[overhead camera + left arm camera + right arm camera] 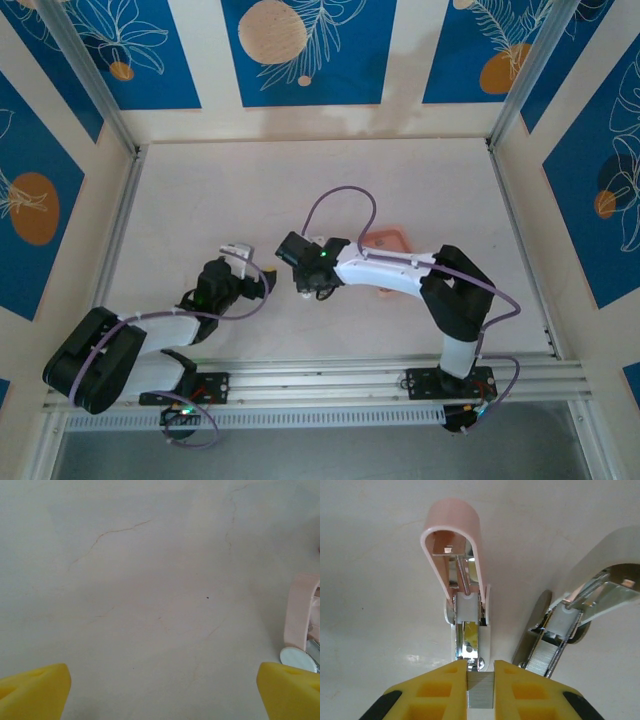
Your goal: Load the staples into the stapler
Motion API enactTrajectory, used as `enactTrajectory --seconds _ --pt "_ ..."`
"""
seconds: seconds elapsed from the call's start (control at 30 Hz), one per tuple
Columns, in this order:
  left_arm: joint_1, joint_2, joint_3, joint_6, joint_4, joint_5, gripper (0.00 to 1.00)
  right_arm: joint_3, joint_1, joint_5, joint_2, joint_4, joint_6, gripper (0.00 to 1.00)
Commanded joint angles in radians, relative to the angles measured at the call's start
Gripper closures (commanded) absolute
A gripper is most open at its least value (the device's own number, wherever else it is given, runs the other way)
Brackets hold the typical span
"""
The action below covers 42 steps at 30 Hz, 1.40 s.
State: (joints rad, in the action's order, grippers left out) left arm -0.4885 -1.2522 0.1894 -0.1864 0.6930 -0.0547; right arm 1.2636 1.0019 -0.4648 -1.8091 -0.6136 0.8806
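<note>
My right gripper (pixel 480 672) is shut on a small grey strip of staples (pixel 480 690), held just short of the near end of the pink stapler (pixel 452 530). That stapler lies open with its lid raised, its spring rod showing and its metal channel bare. Beside it on the right stands a white stapler (pixel 600 555), also open, with a staple strip in its channel. From above, the right gripper (pixel 300 278) sits mid-table near the left gripper (pixel 256 282). My left gripper (pixel 165 690) is open over bare table, the pink stapler (pixel 300 610) at its right edge.
A shallow pink tray (pixel 388 240) lies behind the right arm's forearm. The white stapler (pixel 237 250) sits by the right gripper. Metal rails run along the table's left, right and near edges.
</note>
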Motion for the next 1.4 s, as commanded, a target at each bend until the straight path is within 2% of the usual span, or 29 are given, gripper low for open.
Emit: enactTrajectory --seconds 0.0,0.8,1.37 --pt "-0.002 -0.004 -0.012 -0.056 -0.01 -0.03 0.05 0.033 -0.012 0.047 -0.019 0.007 -0.009 0.83" --pt "-0.002 -0.037 -0.005 -0.082 -0.001 -0.027 0.04 0.064 -0.037 0.099 -0.091 0.044 -0.02 0.83" --pt "-0.002 -0.038 -0.007 -0.079 0.004 -0.027 0.04 0.069 -0.029 0.071 -0.108 -0.008 -0.005 0.83"
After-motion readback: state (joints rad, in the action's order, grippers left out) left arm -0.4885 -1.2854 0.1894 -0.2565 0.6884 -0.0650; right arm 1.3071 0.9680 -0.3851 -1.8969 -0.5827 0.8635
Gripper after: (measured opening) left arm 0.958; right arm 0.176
